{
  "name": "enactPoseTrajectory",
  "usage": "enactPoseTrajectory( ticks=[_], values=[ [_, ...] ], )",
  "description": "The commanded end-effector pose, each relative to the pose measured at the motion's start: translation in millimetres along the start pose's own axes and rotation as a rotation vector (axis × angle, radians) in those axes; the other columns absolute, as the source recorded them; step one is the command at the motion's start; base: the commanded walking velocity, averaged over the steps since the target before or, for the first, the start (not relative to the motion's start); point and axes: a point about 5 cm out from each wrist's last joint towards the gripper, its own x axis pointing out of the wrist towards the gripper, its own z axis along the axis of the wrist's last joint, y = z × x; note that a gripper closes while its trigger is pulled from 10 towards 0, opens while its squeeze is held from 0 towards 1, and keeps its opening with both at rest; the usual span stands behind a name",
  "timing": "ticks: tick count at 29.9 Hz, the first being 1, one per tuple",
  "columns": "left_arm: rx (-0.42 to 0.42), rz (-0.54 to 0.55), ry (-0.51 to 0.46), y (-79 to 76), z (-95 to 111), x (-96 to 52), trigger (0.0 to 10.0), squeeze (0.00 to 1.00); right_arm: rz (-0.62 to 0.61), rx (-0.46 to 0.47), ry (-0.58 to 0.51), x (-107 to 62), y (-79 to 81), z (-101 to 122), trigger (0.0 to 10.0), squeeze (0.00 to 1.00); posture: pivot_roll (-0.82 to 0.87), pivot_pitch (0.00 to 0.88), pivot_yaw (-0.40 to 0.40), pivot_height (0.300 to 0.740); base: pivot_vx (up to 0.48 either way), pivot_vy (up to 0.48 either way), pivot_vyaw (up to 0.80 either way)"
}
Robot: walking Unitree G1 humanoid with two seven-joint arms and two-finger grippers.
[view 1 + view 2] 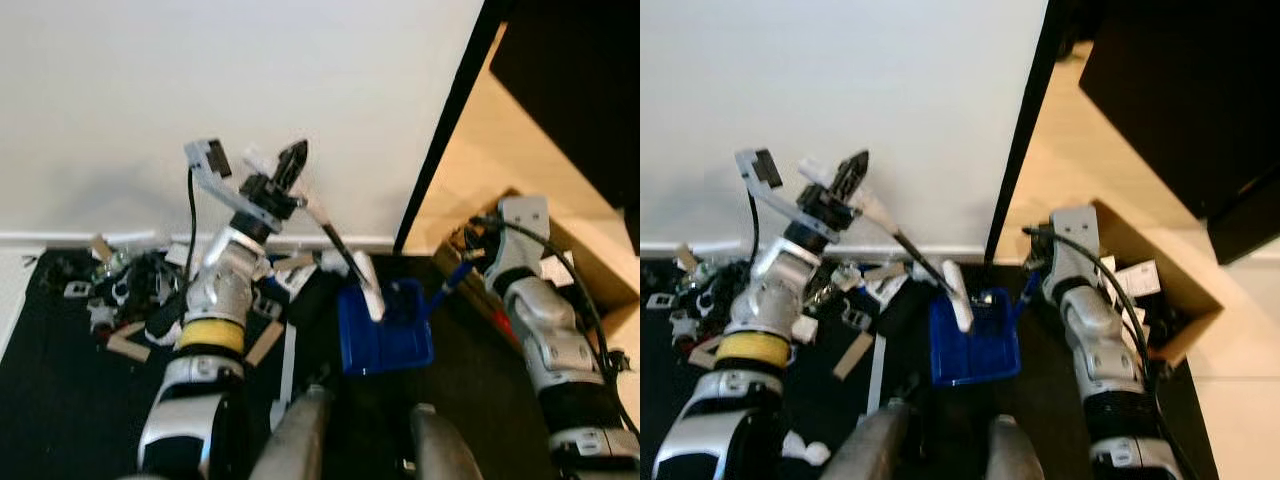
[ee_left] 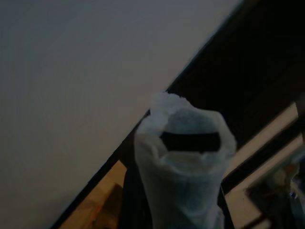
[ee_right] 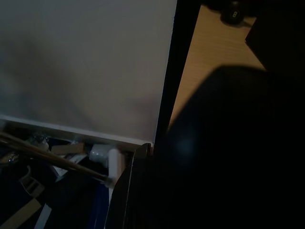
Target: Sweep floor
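**Sweeping station: brush held over blue dustpan, debris at wall**

At nine o'clock in the left eye view, a heap of debris (image 1: 125,290) lies on the black mat (image 1: 60,400) against the white baseboard (image 1: 60,238): dark tangled pieces, small white parts and tan cardboard strips.

Toward eleven o'clock, the left gripper (image 1: 285,172) is raised before the white wall (image 1: 250,90), its black fingers clamped on the white-wrapped upper end of the brush handle (image 1: 325,225). The handle runs down and rightward to the white brush head (image 1: 366,285). In the left wrist view the wrapped handle end (image 2: 183,162) sits between the fingers.

At centre, the blue dustpan (image 1: 385,335) rests on the mat, with the brush head at its far rim. Its contents cannot be made out.

At three o'clock, the right gripper's fingers are hidden behind its wrist; their state cannot be told. The right arm (image 1: 545,330) reaches toward the dustpan's blue handle (image 1: 452,280). Just beside the arm, an open cardboard box (image 1: 1150,290) stands on the tan floor (image 1: 1070,150), holding white labelled items and dark objects.
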Motion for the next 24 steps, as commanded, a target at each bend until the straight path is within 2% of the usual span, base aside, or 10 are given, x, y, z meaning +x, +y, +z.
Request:
enactPoseTrajectory(
  ticks=[1,2,3,5,7,14,17,18,20,24],
  values=[
    [0.043,-0.007,0.024,1.4,8,-9.5,10.0,0.00,0.003,-0.001,0.051,-5.2,2.0,-14,10.0,0.00,0.04,0.330,0.083,0.740,0.000,0.000,0.00],
    [0.043,-0.007,0.024,1.4,8,-9.5,10.0,0.00,0.003,-0.001,0.051,-5.2,2.0,-14,10.0,0.00,0.04,0.330,0.083,0.740,0.000,0.000,0.00],
    [0.074,0.005,0.033,-0.3,19,-19.5,10.0,0.00,0.002,0.004,0.053,-5.3,3.0,-16,10.0,0.00,0.06,0.330,0.091,0.740,0.000,0.000,0.00],
    [0.114,0.029,0.045,-2.2,27,-27.5,10.0,0.00,0.001,0.007,0.055,-5.2,3.8,-17,10.0,0.00,0.06,0.329,0.092,0.740,0.000,0.000,0.00],
    [0.134,0.040,0.044,-2.9,32,-30.6,10.0,0.00,0.001,0.008,0.055,-5.1,3.9,-17,10.0,0.00,0.06,0.329,0.092,0.740,0.000,0.000,0.00],
    [0.280,0.162,0.077,-8.2,63,-56.9,10.0,0.00,0.002,0.012,0.068,-5.9,5.6,-23,10.0,0.00,0.11,0.322,0.106,0.740,0.000,0.000,0.00],
    [0.310,0.206,0.095,-8.2,67,-64.0,10.0,0.00,0.003,0.013,0.071,-5.9,6.4,-24,10.0,0.00,0.12,0.321,0.110,0.740,0.000,0.000,0.00],
    [0.359,0.285,0.137,-8.1,70,-77.2,10.0,0.00,0.006,0.015,0.074,-5.4,8.1,-26,10.0,0.00,0.13,0.318,0.114,0.740,0.000,0.000,0.00],
    [0.359,0.285,0.137,-8.1,70,-77.2,10.0,0.00,0.006,0.015,0.074,-5.4,8.1,-26,10.0,0.00,0.13,0.318,0.114,0.740,0.000,0.000,0.00],
    [0.410,0.355,0.205,-8.7,66,-92.5,10.0,0.00,0.009,0.017,0.075,-5.0,10.1,-27,10.0,0.00,0.14,0.315,0.121,0.740,0.000,0.000,0.00]
  ],
)
